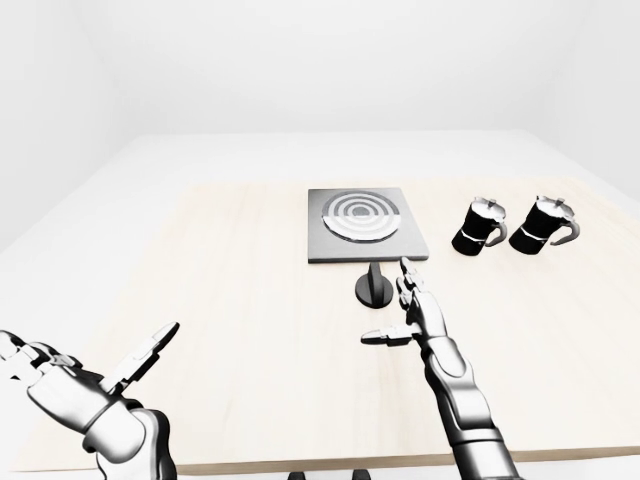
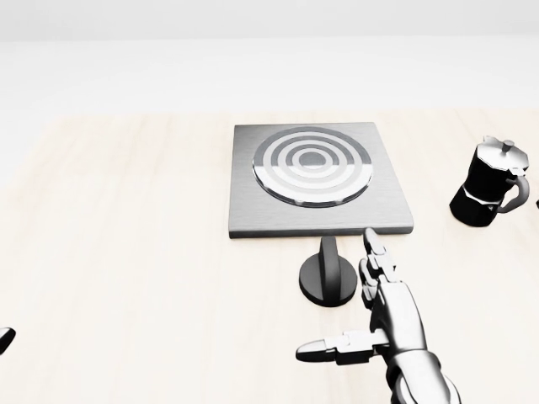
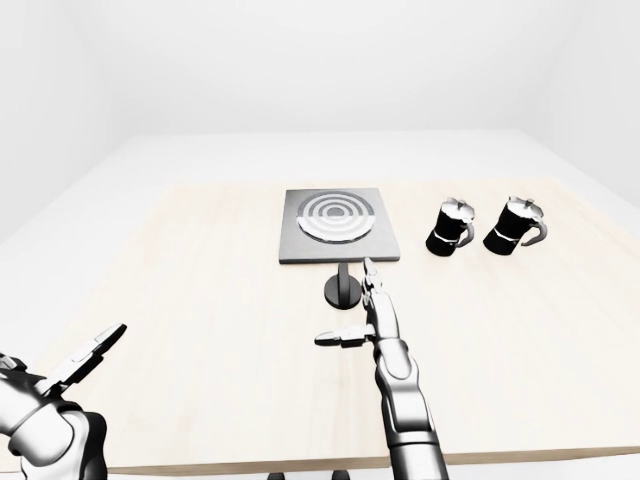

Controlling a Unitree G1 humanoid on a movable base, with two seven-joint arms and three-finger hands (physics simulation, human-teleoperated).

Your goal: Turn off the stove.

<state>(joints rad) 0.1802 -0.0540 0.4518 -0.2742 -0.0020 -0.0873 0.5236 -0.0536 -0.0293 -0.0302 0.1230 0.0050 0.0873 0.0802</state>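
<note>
Seen in the head view: a square grey stove (image 2: 318, 179) above centre on the pale wooden table (image 2: 126, 252), with a round ringed burner (image 2: 312, 166) set on its top. Just below the stove's lower edge, a dark round knob (image 2: 328, 279) with an upright handle, standing on the table close to the stove. Whether knob and stove actually met could not be told.

Lower right of the head view: the right hand (image 2: 383, 316), entering from the bottom edge, open, with fingers spread. Two fingers (image 2: 376, 251) pointed up toward the stove's lower edge, just right of the knob; thumb (image 2: 324, 348) stuck out sideways to the left, below the knob. Close beside the knob, with nothing gripped.

Far right of the head view: a black coffee pot (image 2: 487, 183) with a silver lid and a handle, well apart from the stove. In the left-eye view, two such pots side by side at right of the stove, the second pot (image 1: 541, 224) farther right.

Lower left of the left-eye view: the left hand (image 1: 75, 375), raised over the table's near corner, fingers spread, one finger extended up and to the right, holding nothing. Well apart from stove and knob.
</note>
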